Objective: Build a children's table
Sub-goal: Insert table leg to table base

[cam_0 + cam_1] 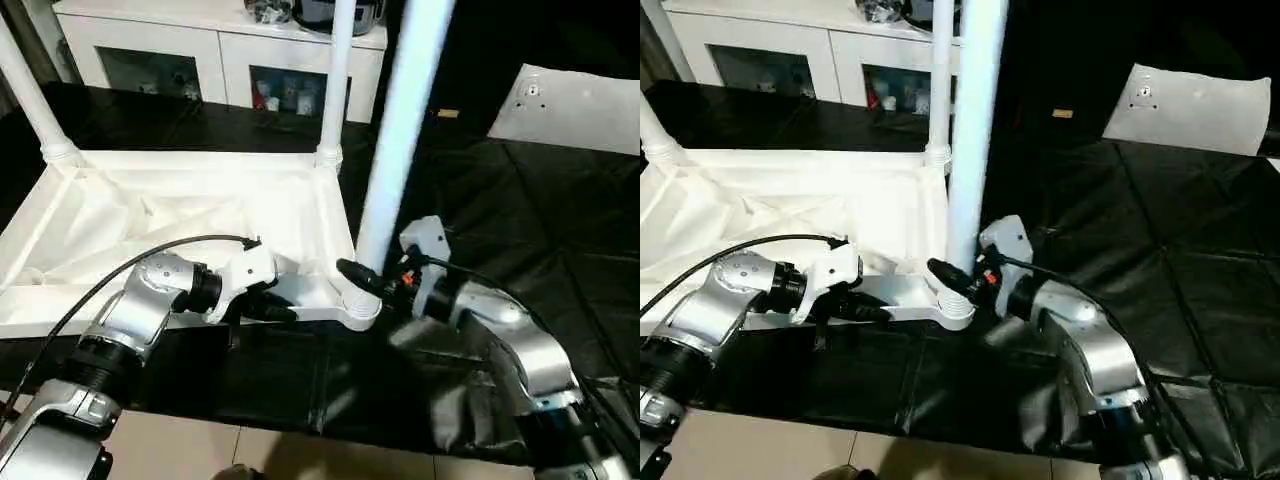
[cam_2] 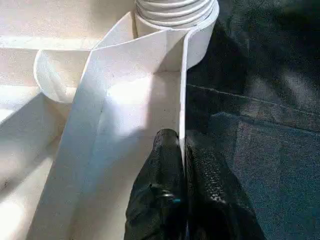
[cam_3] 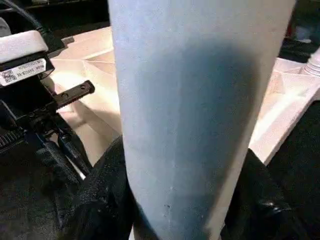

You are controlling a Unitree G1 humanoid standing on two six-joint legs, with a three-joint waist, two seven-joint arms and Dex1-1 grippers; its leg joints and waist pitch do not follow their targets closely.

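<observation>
The children's table top lies upside down on the black mat, ribbed underside up. Two white legs stand in its far corners, one at the left and one at the right. A third leg stands upright in the near right corner socket. My right gripper is shut around this leg just above the socket, with a black finger on each side of it. My left gripper is shut on the thin near rim wall of the top, a little left of that socket.
A white cabinet with glass doors stands behind the table. A flat white panel lies at the far right on the black mat. Pale floor tiles show at the mat's near edge.
</observation>
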